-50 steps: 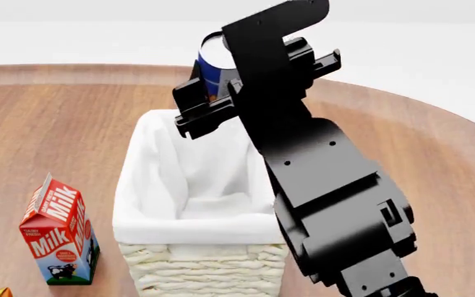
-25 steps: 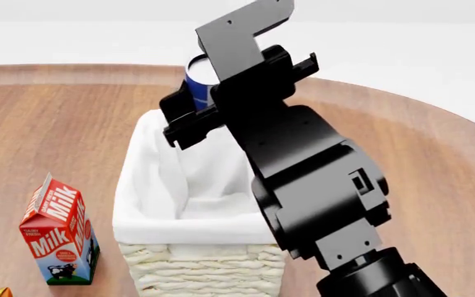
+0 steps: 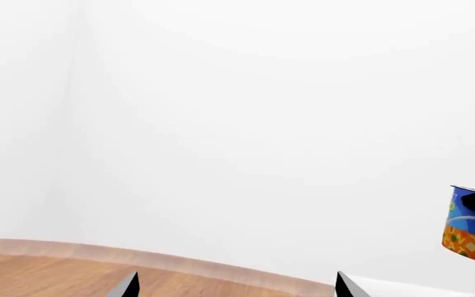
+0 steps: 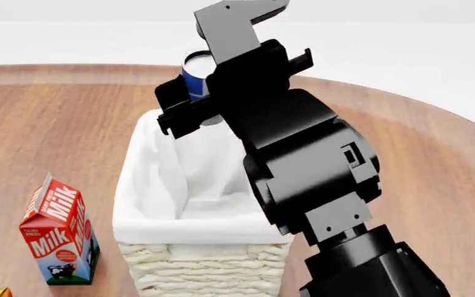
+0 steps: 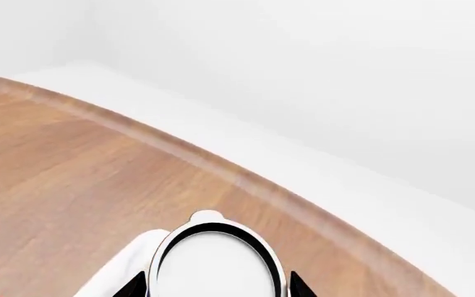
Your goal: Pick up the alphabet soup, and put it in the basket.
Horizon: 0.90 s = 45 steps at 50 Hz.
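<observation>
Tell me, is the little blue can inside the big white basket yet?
Not yet. The right claw holds the small blue-labelled can in the air above the far rim of the cream wicker basket.

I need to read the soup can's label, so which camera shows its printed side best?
The left wrist view: the blue-labelled alphabet soup can shows its blue and orange print, though cut by the frame edge. The head view shows a sliver behind the right gripper; the right wrist view only its white lid.

Alphabet soup [image 4: 195, 79] blue, white lid; basket [image 4: 205, 269] cream; milk carton [image 4: 59, 232] red-white.
</observation>
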Tool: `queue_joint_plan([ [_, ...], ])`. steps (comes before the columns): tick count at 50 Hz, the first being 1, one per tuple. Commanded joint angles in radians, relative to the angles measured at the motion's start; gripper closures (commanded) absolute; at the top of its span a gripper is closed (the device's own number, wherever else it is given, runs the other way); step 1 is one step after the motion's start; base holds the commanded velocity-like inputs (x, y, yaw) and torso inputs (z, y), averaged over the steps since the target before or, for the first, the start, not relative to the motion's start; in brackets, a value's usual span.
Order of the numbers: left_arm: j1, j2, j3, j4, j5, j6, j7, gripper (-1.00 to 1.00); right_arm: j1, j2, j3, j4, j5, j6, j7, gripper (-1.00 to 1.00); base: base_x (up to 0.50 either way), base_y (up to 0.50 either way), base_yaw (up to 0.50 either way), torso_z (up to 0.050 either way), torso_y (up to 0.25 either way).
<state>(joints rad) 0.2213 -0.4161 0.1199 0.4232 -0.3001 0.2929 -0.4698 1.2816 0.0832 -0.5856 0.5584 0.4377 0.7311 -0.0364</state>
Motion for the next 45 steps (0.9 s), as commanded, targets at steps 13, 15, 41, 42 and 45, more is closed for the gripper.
queue_joint_plan([
  [13, 0.021, -0.013, 0.001, 0.043, 0.0, -0.01, -0.011, -1.0, 0.177, -0.073, -0.014, 0.158, 0.049, 0.13, 0.032, 1.0, 0.0, 0.0, 0.0, 0.0, 0.001],
  [15, 0.02, -0.014, 0.0, 0.042, -0.003, -0.009, -0.011, -1.0, 0.19, -0.077, -0.022, 0.189, 0.068, 0.124, 0.033, 1.0, 0.0, 0.0, 0.0, 0.0, 0.0],
  [41, 0.016, -0.017, 0.013, 0.034, -0.002, -0.007, -0.008, -1.0, 0.233, -0.066, -0.119, 0.234, 0.168, 0.131, 0.079, 1.0, 0.0, 0.0, 0.0, 0.0, 0.0],
  [42, 0.016, -0.017, 0.012, 0.033, -0.003, -0.007, -0.008, -1.0, 0.231, -0.066, -0.122, 0.232, 0.17, 0.132, 0.081, 1.0, 0.0, 0.0, 0.0, 0.0, 0.01],
  [45, 0.018, -0.019, 0.011, 0.036, -0.005, -0.005, -0.008, -1.0, 0.234, -0.067, -0.131, 0.234, 0.177, 0.134, 0.084, 1.0, 0.0, 0.0, 0.0, 0.0, 0.0],
])
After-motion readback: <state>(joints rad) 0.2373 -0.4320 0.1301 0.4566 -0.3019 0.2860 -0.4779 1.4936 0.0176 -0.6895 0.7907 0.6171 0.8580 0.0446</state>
